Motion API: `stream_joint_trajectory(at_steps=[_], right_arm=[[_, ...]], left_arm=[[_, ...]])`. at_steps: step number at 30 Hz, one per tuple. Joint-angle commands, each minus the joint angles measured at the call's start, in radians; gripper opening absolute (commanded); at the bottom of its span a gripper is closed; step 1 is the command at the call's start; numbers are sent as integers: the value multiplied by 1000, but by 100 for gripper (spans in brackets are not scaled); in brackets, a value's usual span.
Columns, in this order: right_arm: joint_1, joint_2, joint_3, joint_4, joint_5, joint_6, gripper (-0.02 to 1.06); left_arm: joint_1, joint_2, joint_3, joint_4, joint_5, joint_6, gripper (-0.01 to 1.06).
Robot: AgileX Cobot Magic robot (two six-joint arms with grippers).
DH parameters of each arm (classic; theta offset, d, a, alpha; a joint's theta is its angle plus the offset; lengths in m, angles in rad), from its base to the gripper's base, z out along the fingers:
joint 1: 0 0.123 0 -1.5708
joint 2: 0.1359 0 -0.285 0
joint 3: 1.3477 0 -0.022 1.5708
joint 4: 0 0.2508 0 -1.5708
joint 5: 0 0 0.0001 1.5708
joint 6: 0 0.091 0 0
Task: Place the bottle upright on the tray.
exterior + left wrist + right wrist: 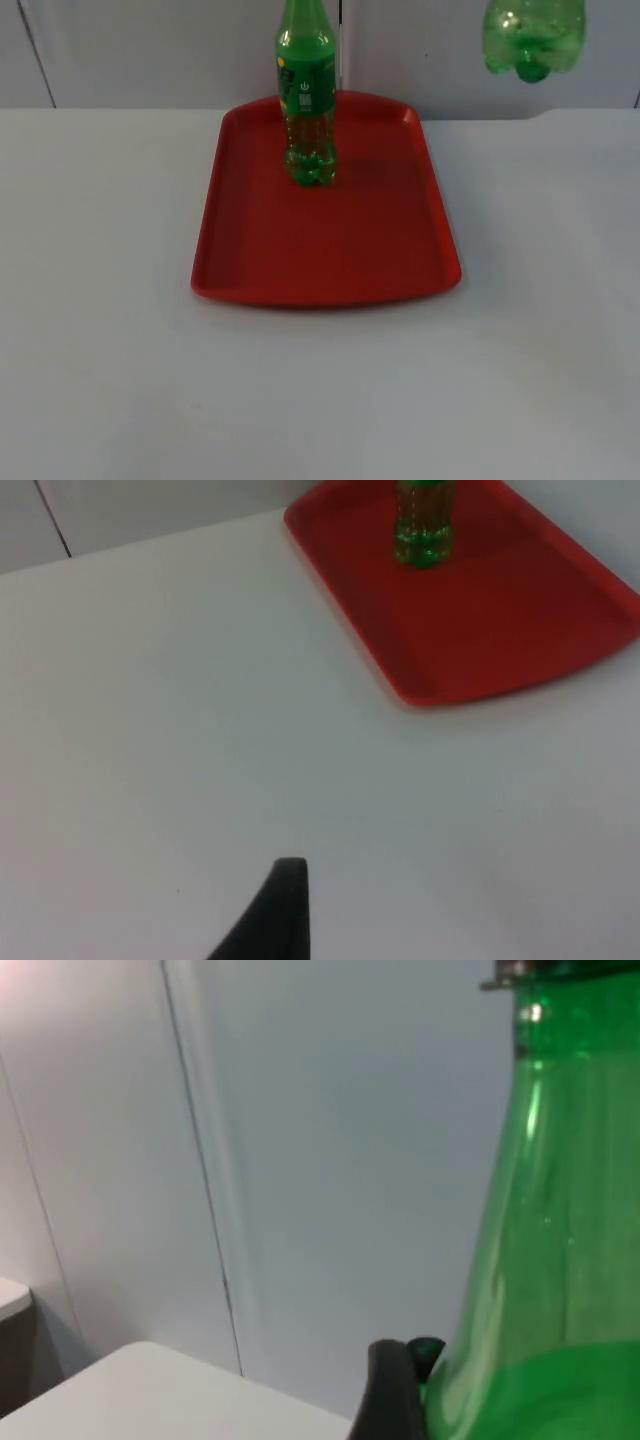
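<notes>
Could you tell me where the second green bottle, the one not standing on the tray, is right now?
The second green bottle hangs in the air at the top view's upper right, above the table's far edge and right of the red tray, with the right gripper's fingertip against it.

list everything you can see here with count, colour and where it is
bottle on tray: 1, green with a green label, standing upright on the far part of the tray
lifted bottle: 1, green, raised above the table's far right, close against the right gripper's fingertip
tray: 1, red, centre of the table
table: 1, white, under everything
partition wall: 1, grey, behind the table
left gripper fingertip: black, over bare table left of the tray
right gripper fingertip: black, beside the lifted bottle
</notes>
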State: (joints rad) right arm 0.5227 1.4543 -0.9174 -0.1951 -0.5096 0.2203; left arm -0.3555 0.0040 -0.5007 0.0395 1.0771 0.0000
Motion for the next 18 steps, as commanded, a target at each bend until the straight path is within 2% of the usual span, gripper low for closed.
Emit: stream_joint_trajectory(at_steps=[1,5,6,8,12,15,17,18], right_arm=[[2,26,5,-21,-73,2,0],[2,116,5,-57,-241,0,0],[2,116,5,-57,-241,0,0],[2,183,1,-76,-319,-12,0],[2,274,-30,-89,-324,-7,0],[6,328,-48,-121,-376,-1,0],[8,398,-67,-147,-516,-5,0],[8,419,-79,-147,-545,-5,0]], left_arm=[[-3,-4,5,2,-2,0,105],[-3,-4,5,2,-2,0,105],[-3,-4,5,2,-2,0,105],[-3,-4,5,2,-2,0,105],[-3,-4,5,2,-2,0,105],[-3,-4,5,2,-2,0,105],[-3,-4,5,2,-2,0,105],[-3,-4,5,2,-2,0,105]])
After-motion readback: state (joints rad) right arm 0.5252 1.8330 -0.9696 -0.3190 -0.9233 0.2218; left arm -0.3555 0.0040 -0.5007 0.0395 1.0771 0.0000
